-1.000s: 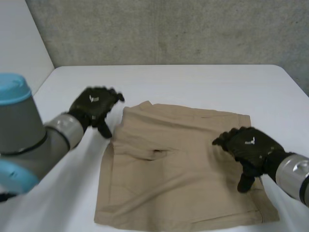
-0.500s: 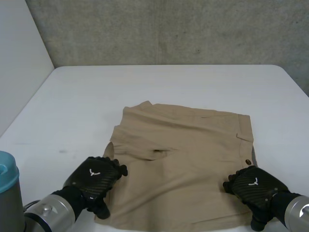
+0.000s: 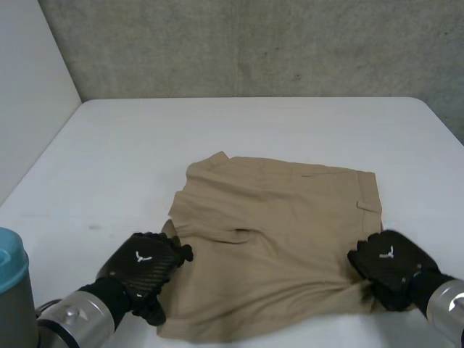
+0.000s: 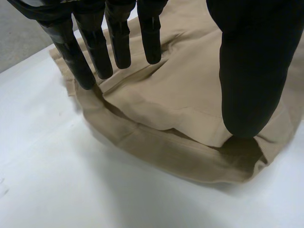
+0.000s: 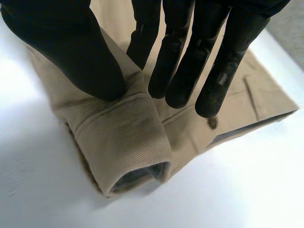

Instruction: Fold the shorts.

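Head view: tan shorts (image 3: 275, 232) lie flat on the white counter (image 3: 254, 130), about mid-counter and toward the near side, with the near edge slightly rumpled. The left robot hand (image 3: 141, 264) sits on the near-left corner of the shorts. The right robot hand (image 3: 388, 261) sits on the near-right corner, and the cloth puckers toward it. Both arms come in from the near edge.

Left wrist view: the left robot hand is spread wide. Its straight fingers (image 4: 76, 57) have their tips down on the cloth along a crease near the left edge. The thumb (image 4: 251, 85) is planted well apart from them on the hem by the corner. The cloth between them is a bit loose, with layers showing at the edge, and nothing is curled round it.

Right wrist view: the right robot hand is narrow. Its thumb (image 5: 71, 52) presses into a rolled-up ridge of hem and its fingers (image 5: 175, 61) close in from the other side, so the fold is pinched between them. The rolled hem gapes open at the corner, just above the counter.
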`<action>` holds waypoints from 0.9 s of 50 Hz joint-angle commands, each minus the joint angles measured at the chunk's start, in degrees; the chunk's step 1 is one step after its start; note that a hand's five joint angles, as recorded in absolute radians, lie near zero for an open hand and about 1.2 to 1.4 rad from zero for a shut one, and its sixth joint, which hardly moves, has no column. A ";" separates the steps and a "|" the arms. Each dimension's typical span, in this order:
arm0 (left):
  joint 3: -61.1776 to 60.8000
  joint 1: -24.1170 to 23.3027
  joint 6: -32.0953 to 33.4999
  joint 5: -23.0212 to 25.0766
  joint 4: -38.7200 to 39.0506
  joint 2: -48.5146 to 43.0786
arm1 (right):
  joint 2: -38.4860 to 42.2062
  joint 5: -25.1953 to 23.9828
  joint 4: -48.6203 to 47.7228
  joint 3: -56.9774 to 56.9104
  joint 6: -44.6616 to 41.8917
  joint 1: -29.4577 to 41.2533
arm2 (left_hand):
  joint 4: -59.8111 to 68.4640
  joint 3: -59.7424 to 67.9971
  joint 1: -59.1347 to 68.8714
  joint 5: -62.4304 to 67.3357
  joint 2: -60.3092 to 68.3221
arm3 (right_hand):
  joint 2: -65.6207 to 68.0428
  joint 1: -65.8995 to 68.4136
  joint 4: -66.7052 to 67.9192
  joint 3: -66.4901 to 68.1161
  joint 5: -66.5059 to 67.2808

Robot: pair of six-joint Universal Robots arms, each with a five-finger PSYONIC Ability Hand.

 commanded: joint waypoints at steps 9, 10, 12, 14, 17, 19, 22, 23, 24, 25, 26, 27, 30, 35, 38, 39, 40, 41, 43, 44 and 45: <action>-0.86 -7.55 -3.08 -0.29 -3.86 1.20 | 3.32 2.00 -0.39 -7.84 10.84 3.96 | 3.77 3.71 4.09 3.36 3.74 | 12.95 25.86 11.95 12.53 14.10; -0.86 -7.64 -3.61 -0.38 -4.22 1.20 | 3.32 2.26 -0.39 -7.84 10.93 4.05 | 3.77 3.71 4.10 3.36 3.74 | 12.95 25.86 11.95 12.53 14.10; -0.69 -7.99 -4.49 -0.38 -4.49 1.20 | 3.40 2.88 -0.39 -7.93 11.11 4.40 | 3.77 3.71 4.10 3.36 3.74 | 12.95 25.86 11.95 12.53 14.10; -0.69 -8.35 -5.37 -0.47 -4.57 1.11 | 3.40 3.06 -0.48 -7.93 11.37 4.49 | 3.94 3.88 4.26 3.53 3.91 | 12.95 25.86 11.95 12.53 14.10; -0.69 -8.43 -5.46 -0.64 -4.40 0.50 | 3.40 3.06 -0.48 -7.93 11.90 4.40 | 4.61 4.55 4.93 4.20 4.57 | 12.95 25.86 11.95 12.53 14.10; -0.69 -8.52 -5.46 -1.26 -4.14 0.24 | 3.40 3.14 -0.48 -7.93 11.90 4.40 | 6.28 6.22 6.61 5.87 6.25 | 12.95 25.86 11.95 12.53 14.10; -0.51 -8.44 -5.46 -3.54 -3.08 -1.52 | 3.40 3.06 -0.48 -7.84 12.16 4.40 | 15.68 15.62 16.01 15.27 15.65 | 12.95 25.86 11.95 12.53 14.10; -0.34 -8.43 -5.46 -4.42 -2.47 -2.31 | 3.40 3.14 -0.48 -7.75 12.25 4.40 | 18.71 18.65 19.04 18.30 18.68 | 12.95 25.86 11.95 12.53 14.10; -0.16 -8.35 -5.46 -5.21 -1.77 -3.01 | 3.40 3.06 -0.39 -7.75 12.86 4.40 | 22.07 22.01 22.40 21.66 22.04 | 12.95 25.86 11.95 12.53 14.10; 0.01 -8.00 -5.20 -7.13 -0.28 -4.50 | 3.40 3.06 -0.39 -7.75 13.21 4.40 | 31.76 31.70 32.09 31.35 31.73 | 12.95 25.86 11.95 12.53 14.10; 0.02 -7.82 -5.11 -8.02 0.60 -5.12 | 3.40 3.06 -0.39 -7.75 13.65 4.40 | 38.19 38.13 38.51 37.78 38.16 | 12.95 25.86 11.95 12.53 14.10; 0.10 -7.82 -5.03 -8.81 1.48 -5.56 | 3.40 3.06 -0.39 -7.75 14.01 4.32 | 43.92 43.86 44.24 43.51 43.88 | 12.95 25.86 11.95 12.53 14.10; 0.19 -7.82 -4.76 -11.36 4.47 -6.27 | 2.88 3.06 -0.04 -7.75 14.80 4.32 | 57.24 57.18 57.56 56.83 57.21 | 12.95 25.86 11.95 12.53 14.10; 0.37 -7.82 -4.76 -11.89 4.83 -5.22 | -0.01 3.32 1.53 -7.32 14.54 4.49 | 57.24 57.18 57.56 56.83 57.21 | 12.95 25.86 11.95 12.53 14.10; 0.63 -7.82 -4.67 -12.07 4.57 -1.72 | -1.69 3.23 3.29 -7.23 14.36 4.40 | 57.24 57.18 57.56 56.83 57.21 | 12.95 25.86 11.95 12.53 14.10; 0.54 -7.82 -4.67 -12.07 4.13 0.39 | -2.65 3.15 4.78 -7.23 14.19 4.32 | 57.24 57.18 57.56 56.83 57.21 | 12.95 25.86 11.95 12.53 14.10; 0.54 -7.82 -4.67 -12.07 3.78 1.37 | -3.10 3.06 5.66 -7.23 14.10 4.23 | 57.24 57.18 57.56 56.83 57.21 | 12.95 25.86 11.95 12.53 14.10; 0.54 -7.82 -4.67 -12.07 3.34 2.25 | -3.54 3.06 6.37 -7.23 14.01 4.23 | 57.24 57.18 57.56 56.83 57.21 | 12.95 25.86 11.95 12.53 14.10; 0.72 -7.91 -4.67 -12.07 1.50 4.87 | -5.37 2.80 8.21 -7.23 13.92 3.88 | 57.24 57.18 57.56 56.83 57.21 | 12.95 25.86 11.95 12.53 14.10; 0.81 -7.82 -4.67 -12.07 0.88 5.94 | -5.73 2.71 8.48 -7.23 13.92 3.88 | 57.24 57.18 57.56 56.83 57.21 | 12.95 25.86 11.95 12.53 14.10; 0.89 -7.73 -4.67 -11.98 0.44 6.99 | -6.00 2.71 8.66 -7.31 13.83 3.88 | 57.24 57.18 57.56 56.83 57.21 | 12.95 25.86 11.95 12.53 14.10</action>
